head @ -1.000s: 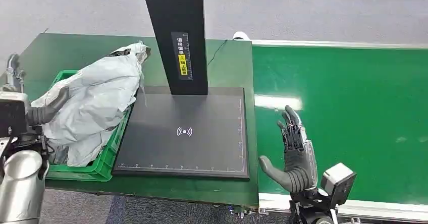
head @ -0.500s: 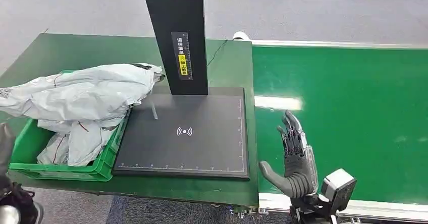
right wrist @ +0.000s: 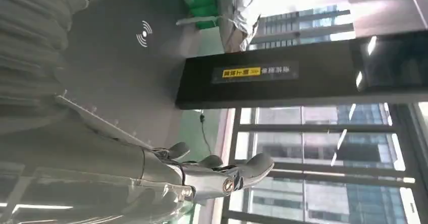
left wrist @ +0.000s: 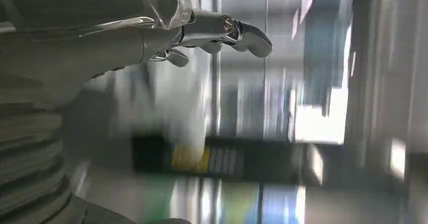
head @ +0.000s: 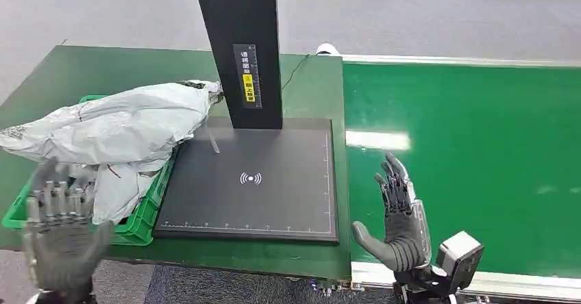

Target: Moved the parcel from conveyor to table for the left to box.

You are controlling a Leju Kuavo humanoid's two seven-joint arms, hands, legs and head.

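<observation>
Evidently the boxing step is at or past its end: the grey parcel lies draped over the green crate, just left of the black scan pad, one end spilling past the crate's far-left rim and the other end reaching the foot of the black scanner post. Left hand, blurred, hangs in front of the crate's near-left corner, fingers spread and upright, holding nothing and not touching the parcel; the left wrist view shows its fingers extended in free air. Judgement: release is done, and the parcel sits high on other grey bags rather than down inside, so it could slide off the rim. Scan pad, with its white wireless mark, carries nothing. Right hand stands just right of the pad's near-right corner, over the near edge of the green conveyor, palm turned toward the pad, fingers apart, holding nothing. What shows of the belt carries no parcel, so the next move calls for the right hand to wait for a fresh parcel and then carry it across to the pad. Surface: dark green table under pad and crate, a thin cable running behind the post. Room: grey floor beyond; right wrist view shows tall windows with buildings outside.
</observation>
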